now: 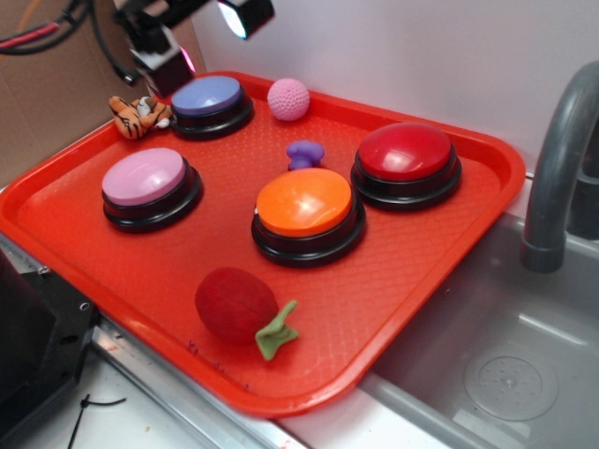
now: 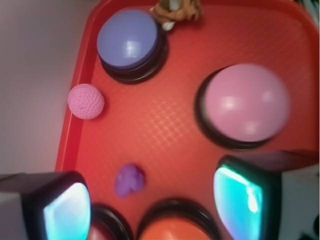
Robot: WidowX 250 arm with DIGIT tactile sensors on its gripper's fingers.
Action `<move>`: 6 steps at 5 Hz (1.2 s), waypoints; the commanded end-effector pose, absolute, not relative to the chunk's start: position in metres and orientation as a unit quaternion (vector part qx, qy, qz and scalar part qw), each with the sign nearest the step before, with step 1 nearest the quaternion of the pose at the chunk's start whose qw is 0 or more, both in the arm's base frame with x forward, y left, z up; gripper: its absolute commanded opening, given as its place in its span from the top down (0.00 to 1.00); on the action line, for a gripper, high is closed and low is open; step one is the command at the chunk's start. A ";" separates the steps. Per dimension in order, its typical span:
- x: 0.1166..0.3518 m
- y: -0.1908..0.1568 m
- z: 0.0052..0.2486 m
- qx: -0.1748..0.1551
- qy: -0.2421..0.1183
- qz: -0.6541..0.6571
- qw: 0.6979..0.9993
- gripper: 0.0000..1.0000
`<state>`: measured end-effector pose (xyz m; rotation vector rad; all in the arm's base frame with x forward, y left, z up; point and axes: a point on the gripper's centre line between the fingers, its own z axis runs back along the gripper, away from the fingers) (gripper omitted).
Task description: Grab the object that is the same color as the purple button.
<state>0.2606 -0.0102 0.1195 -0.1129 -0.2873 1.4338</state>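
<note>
Nearest the exterior camera, a soft red strawberry toy with a green felt leaf (image 1: 241, 307) lies at the front edge of a large red plastic tray (image 1: 412, 271). That tray fills most of the scene and sits beside a grey sink basin (image 1: 505, 374) with a grey tap (image 1: 562, 159).

Four big round push buttons with black bases stand on the tray. An orange-topped button (image 1: 306, 210) is in the middle, a red-topped button (image 1: 405, 161) is to its right, a pink-topped button (image 1: 150, 185) is to its left, and the purple button (image 1: 211, 103), lavender-blue on top, is at the back left.

A pink knitted ball (image 1: 288, 98) rests just right of the purple button near the tray's back rim. A small orange striped plush tiger (image 1: 138, 116) lies against the purple button's left side.

Smallest is the tiny glossy purple mushroom-shaped toy (image 1: 305, 154), sitting free on the tray just behind the orange button, between it and the pink ball. From the wrist view it (image 2: 129, 180) appears low in the frame, between the two fingers.

Above the back left corner hangs the black robot gripper (image 2: 150, 197), its fingers (image 2: 237, 195) spread wide and holding nothing.
</note>
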 end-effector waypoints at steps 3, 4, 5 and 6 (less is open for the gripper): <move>0.297 -0.023 0.067 -0.043 -0.125 0.663 0.737 0.00; 0.301 -0.029 0.055 -0.043 -0.118 0.651 0.749 0.00; 0.301 -0.036 0.044 -0.038 -0.107 0.646 0.755 0.00; 0.301 -0.039 0.037 -0.032 -0.105 0.646 0.755 0.00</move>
